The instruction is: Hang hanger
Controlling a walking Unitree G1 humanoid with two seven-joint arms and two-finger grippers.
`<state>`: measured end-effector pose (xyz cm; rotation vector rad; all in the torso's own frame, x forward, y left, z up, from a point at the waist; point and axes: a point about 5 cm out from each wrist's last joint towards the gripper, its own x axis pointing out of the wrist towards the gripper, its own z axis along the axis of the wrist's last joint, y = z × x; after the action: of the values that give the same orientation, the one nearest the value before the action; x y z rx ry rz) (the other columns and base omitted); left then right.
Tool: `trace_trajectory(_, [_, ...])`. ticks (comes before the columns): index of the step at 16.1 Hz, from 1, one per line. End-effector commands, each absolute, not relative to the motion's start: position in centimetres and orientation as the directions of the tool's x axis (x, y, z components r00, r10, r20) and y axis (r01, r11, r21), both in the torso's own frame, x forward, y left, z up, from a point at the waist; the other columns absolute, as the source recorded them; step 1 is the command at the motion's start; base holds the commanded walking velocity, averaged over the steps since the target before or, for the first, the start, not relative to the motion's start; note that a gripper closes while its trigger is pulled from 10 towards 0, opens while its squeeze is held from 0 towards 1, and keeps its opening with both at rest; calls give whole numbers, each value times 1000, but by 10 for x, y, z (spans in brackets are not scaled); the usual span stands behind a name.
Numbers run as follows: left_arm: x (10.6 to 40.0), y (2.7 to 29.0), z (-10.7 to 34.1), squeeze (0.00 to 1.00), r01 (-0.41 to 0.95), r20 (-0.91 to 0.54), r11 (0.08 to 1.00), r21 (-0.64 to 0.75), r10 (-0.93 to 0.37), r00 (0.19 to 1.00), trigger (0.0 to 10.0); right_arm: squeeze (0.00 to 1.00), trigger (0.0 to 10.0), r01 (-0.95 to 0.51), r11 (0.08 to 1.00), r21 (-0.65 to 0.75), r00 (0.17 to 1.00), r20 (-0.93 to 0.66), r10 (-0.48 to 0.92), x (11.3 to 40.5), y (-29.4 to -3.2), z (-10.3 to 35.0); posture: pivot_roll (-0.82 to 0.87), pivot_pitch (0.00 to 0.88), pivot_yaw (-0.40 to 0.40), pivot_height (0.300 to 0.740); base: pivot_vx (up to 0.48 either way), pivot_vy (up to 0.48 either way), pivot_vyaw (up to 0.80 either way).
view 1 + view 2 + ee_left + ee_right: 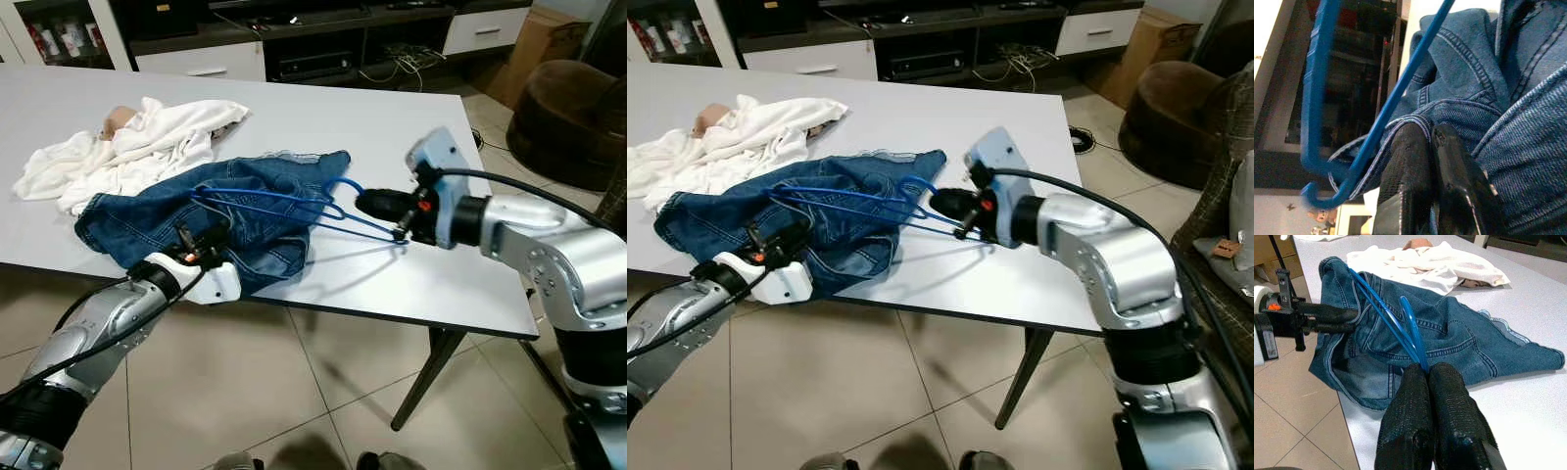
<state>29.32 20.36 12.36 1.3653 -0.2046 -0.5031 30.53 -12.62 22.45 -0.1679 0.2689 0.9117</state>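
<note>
White table point(411, 137) on tiled floor point(294, 392), with a TV cabinet point(294, 44) beyond its far edge and a brown seat point(568, 117) off its right corner. On the table near its front edge: one jeans point(245, 211), one blue hanger point(284, 201) held above them (hook toward the right gripper), one white cloth point(127, 147) behind. Right gripper point(1422, 369) pinching the hanger; left gripper point(1425, 134) pressed onto denim.

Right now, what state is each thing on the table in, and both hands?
Blue hanger: held above the jeans, gripped at one end.
Jeans: crumpled, overhanging the table edge.
White cloth: bunched in a heap.
Left hand: shut on jeans.
Right hand: shut on hanger.
</note>
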Motion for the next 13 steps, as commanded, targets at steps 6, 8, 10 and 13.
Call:
trace_trajectory(6, [299, 225, 142, 0, 164, -119, 79, 983, -405, 906, 1255, 0, 10000, -813, 583, 2, 543, -360, 758, 297, -139, 227, -48, 14, 19, 740, 0, 0, 0])
trace_trajectory(8, [298, 228, 141, 0, 166, -121, 80, 983, -396, 910, 1255, 0, 10000, -802, 598, -1, 556, -367, 746, 296, -144, 227, -51, 14, 19, 740, 0, 0, 0])
trace_trajectory(10, [298, 225, 142, 0, 164, -117, 85, 983, -401, 909, 1569, 0, 10000, -807, 590, 5, 546, -374, 750, 291, -142, 226, -59, 19, 22, 740, 0, 0, 0])
trace_trajectory(13, [303, 210, 140, 0, 175, -124, 76, 982, -441, 889, 10000, 0, 10000, -849, 527, 31, 472, -402, 785, 279, -116, 207, -64, 18, 23, 740, 0, 0, 0])
